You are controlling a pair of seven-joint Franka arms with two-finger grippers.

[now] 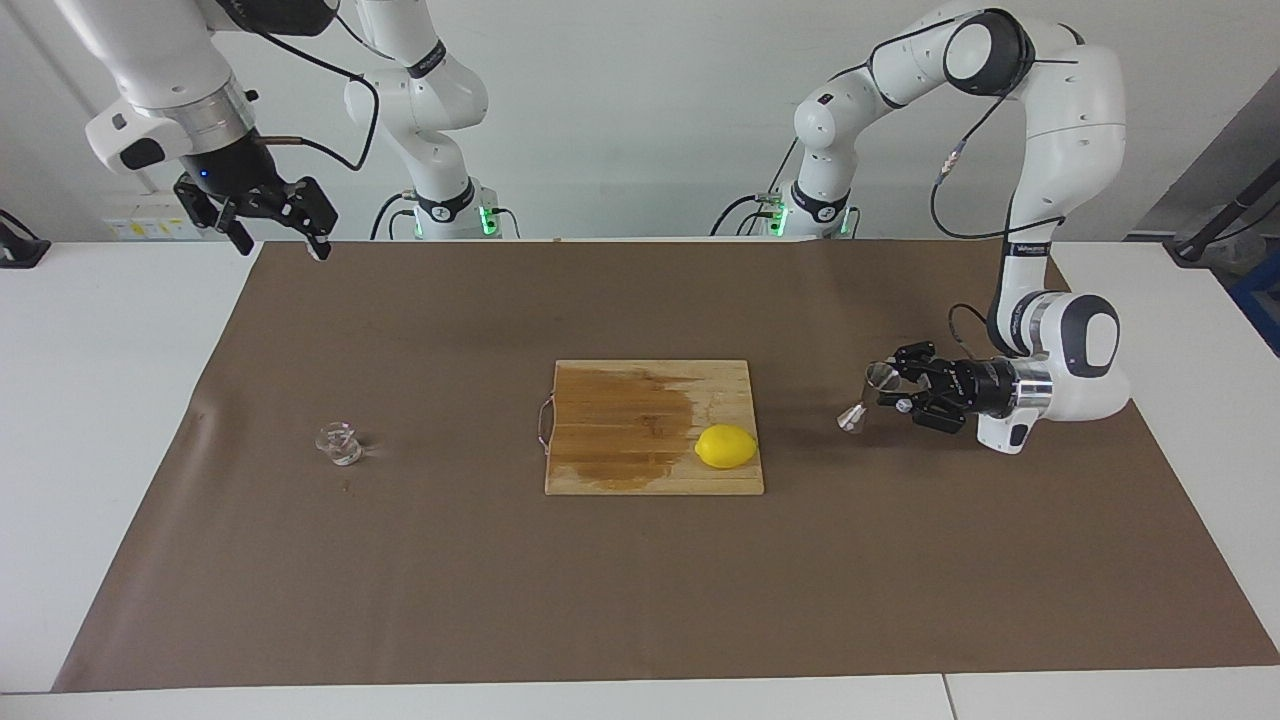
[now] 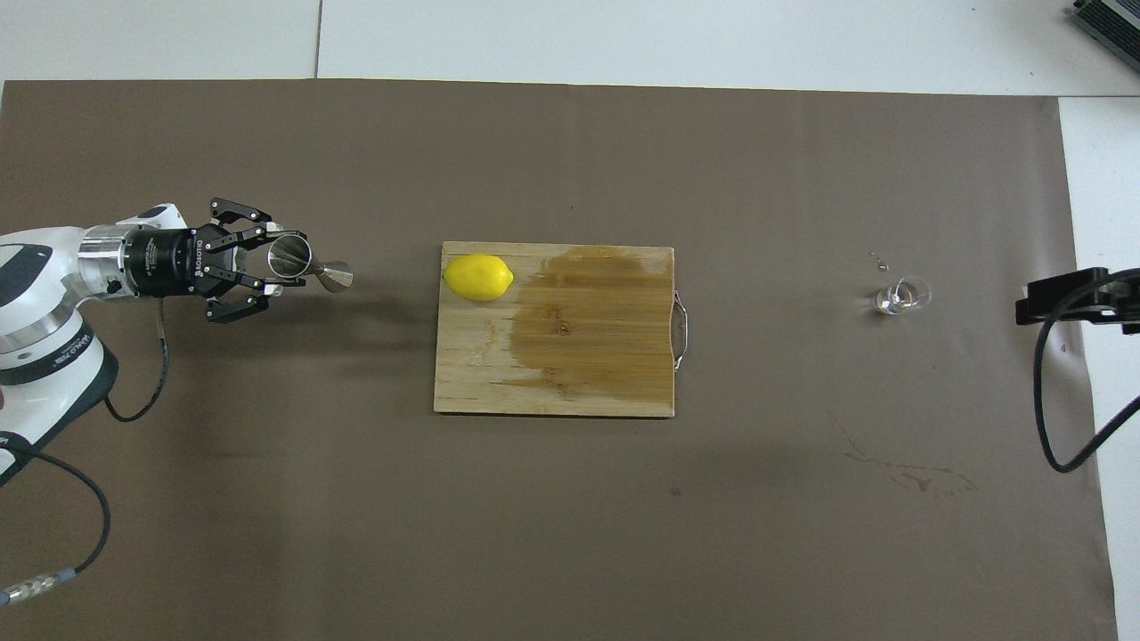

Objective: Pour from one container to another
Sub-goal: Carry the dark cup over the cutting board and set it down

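The clear glass vessel (image 1: pixel 340 443) (image 2: pixel 901 296) stands on the brown mat toward the right arm's end of the table. The steel jigger (image 1: pixel 862 396) (image 2: pixel 313 267) hangs tilted above the mat between the board and the left arm's end. My left gripper (image 1: pixel 886 386) (image 2: pixel 287 263) is shut on its upper cone and lies nearly level. My right gripper (image 1: pixel 280 236) (image 2: pixel 1073 298) waits open and empty, high over the mat's edge near its own base, well apart from the glass vessel.
A wooden cutting board (image 1: pixel 650 470) (image 2: pixel 481 383) with a dark wet patch lies mid-table, a yellow lemon (image 1: pixel 726 446) (image 2: pixel 478 277) on its corner closest to the jigger. Faint dried stains (image 2: pixel 908 472) mark the mat nearer the robots than the glass vessel.
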